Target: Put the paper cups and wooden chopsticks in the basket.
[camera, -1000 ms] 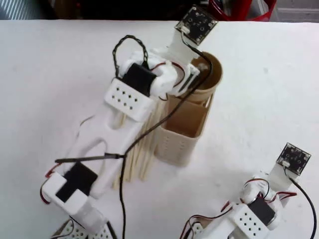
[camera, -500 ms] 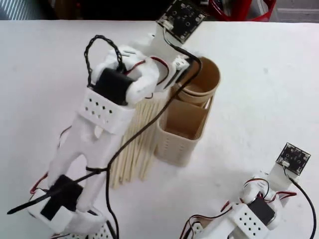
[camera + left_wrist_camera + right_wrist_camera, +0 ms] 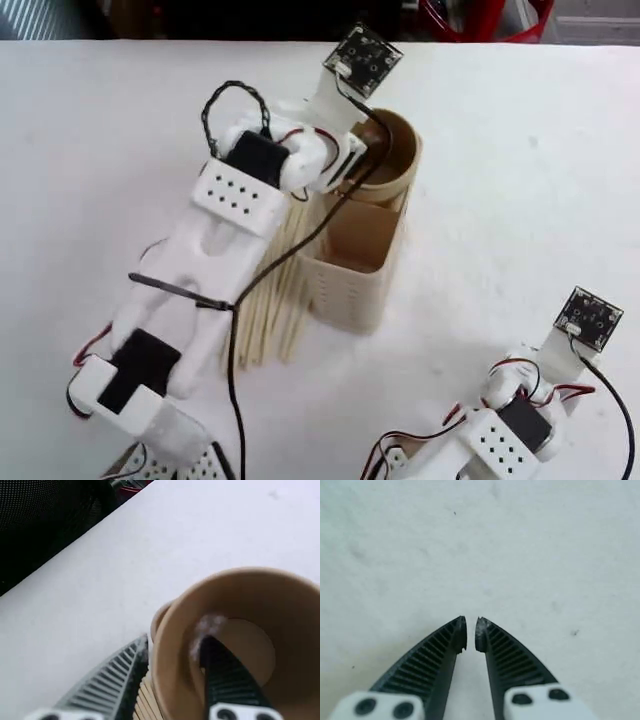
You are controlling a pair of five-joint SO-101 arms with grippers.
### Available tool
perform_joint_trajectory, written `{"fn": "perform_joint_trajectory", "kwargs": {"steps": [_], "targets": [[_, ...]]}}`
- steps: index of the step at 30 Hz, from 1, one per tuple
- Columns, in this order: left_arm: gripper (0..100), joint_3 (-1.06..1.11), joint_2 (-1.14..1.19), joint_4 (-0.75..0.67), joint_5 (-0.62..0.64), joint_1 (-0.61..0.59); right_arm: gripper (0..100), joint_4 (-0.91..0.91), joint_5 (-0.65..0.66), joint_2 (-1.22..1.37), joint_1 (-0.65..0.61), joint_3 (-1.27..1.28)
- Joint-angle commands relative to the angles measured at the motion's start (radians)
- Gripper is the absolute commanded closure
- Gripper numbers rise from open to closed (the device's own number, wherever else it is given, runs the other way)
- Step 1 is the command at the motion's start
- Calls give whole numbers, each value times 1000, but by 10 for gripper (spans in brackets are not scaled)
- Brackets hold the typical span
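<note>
I am on the cup step. My left gripper is clamped on the paper cup, with one finger down inside it and the other against the outside of its wall. The cup stands upright in the upper middle of the high view, at the far end of the basket. From here I cannot tell whether its base is down in the basket or only perched on the far rim.

The wooden chopsticks lie fanned on the table just left of the basket, partly under my left arm.

My right gripper hangs at the lower right over bare table, its fingers drawn together with only a sliver between the tips.

Next, I judge, I should settle the cup fully inside, let go, and lift straight up so the inner finger does not drag the cup out. Then come the chopsticks.
</note>
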Motion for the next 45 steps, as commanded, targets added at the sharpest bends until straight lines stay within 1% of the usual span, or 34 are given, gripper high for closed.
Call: {"fn": "perform_joint_trajectory", "kwargs": {"steps": [1, 6, 12, 14, 16, 18, 19, 23, 25, 29, 34, 38, 45], "targets": [[815, -35, 2, -5, -15, 16, 954, -13, -8, 2, 15, 6], [815, -249, 2, 109, -54, 56, 954, -13, -8, 2, 15, 6], [815, -614, 2, 328, -55, 54, 954, -13, -8, 2, 15, 6], [815, -721, 2, 433, -55, 50, 954, -13, -8, 2, 15, 6], [816, -804, 7, 572, -55, 48, 954, -13, -8, 2, 15, 6], [816, -839, 12, 712, -55, 51, 954, -13, -8, 2, 15, 6], [816, -821, 10, 746, -57, 51, 954, -13, -8, 2, 15, 6], [816, -652, -12, 730, -60, 10, 954, -13, -8, 2, 13, 6], [816, -569, -21, 726, -61, 21, 954, -13, -8, 2, 13, 6], [816, -477, -31, 724, -63, 51, 954, -13, -8, 2, 13, 6], [816, -381, -28, 703, -63, 44, 954, -13, -8, 2, 13, 6], [816, -213, -28, 597, -61, 48, 954, -13, -8, 2, 13, 6], [826, 44, -28, 299, -54, 51, 954, -13, -8, 2, 13, 6]]}}
